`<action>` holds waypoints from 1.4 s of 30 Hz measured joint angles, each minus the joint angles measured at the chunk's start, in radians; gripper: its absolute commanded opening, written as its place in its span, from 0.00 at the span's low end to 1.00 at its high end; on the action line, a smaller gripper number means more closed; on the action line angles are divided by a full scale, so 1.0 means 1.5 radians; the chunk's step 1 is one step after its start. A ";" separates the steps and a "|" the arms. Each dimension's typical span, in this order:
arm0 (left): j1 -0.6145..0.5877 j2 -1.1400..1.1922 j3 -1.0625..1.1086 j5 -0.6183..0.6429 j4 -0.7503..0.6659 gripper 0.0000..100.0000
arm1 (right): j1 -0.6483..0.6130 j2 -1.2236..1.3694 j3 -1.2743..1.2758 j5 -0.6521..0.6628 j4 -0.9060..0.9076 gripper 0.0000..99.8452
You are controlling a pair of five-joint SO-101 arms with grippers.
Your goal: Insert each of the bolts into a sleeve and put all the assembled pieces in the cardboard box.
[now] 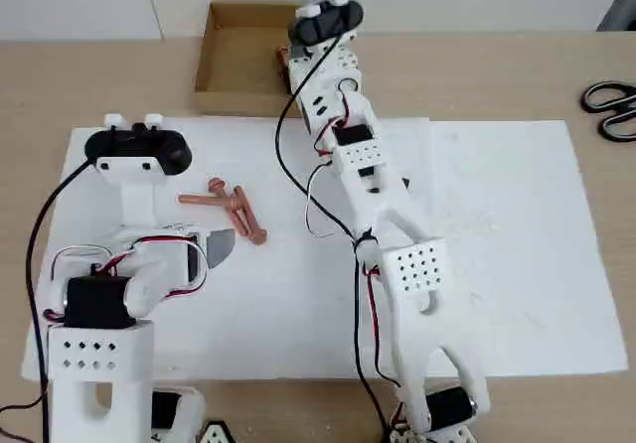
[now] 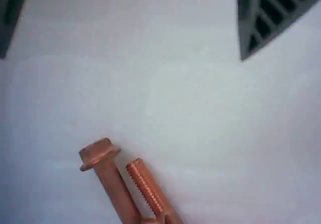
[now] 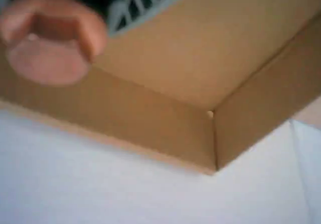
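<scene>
Copper bolts (image 1: 234, 210) lie in a loose cluster on the white sheet (image 1: 497, 254). My left gripper (image 1: 214, 247) hangs just beside them, open and holding nothing. In the left wrist view, its fingers (image 2: 271, 18) stand wide apart above a hex-head bolt (image 2: 103, 166) and a threaded bolt (image 2: 148, 191) lying side by side. My right gripper (image 1: 288, 58) is stretched over the right side of the cardboard box (image 1: 234, 95). It is shut on a copper piece (image 3: 50, 40) with a hollow end, which hangs over the box floor (image 3: 210, 48) near an inner corner.
Black scissors (image 1: 611, 107) lie at the table's far right. The right arm's links and cables cross the sheet's middle toward the box. The sheet's right half is bare, as is the wooden table left of the box.
</scene>
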 measured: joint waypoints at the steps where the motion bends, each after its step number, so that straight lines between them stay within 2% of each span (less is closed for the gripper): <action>1: 0.000 0.000 0.000 0.000 0.000 0.28 | -0.001 0.021 -0.020 0.000 0.000 0.01; 13: 0.000 0.000 0.000 0.000 0.000 0.28 | -0.003 0.103 -0.083 0.000 0.000 0.01; 15: 0.000 0.000 0.000 0.000 0.000 0.28 | -0.003 0.103 -0.084 0.000 0.003 0.04; 21: 0.000 0.000 0.000 0.000 0.000 0.28 | -0.001 0.102 -0.093 0.000 0.064 0.24; 30: 0.000 0.000 0.000 0.000 0.000 0.28 | 0.006 0.102 -0.170 0.000 0.110 0.24; 39: 0.000 0.000 0.000 0.000 0.000 0.28 | 0.005 0.100 -0.460 0.000 0.389 0.24; 42: 0.000 0.000 0.000 0.000 0.000 0.28 | 0.011 0.087 -0.487 0.000 0.464 0.24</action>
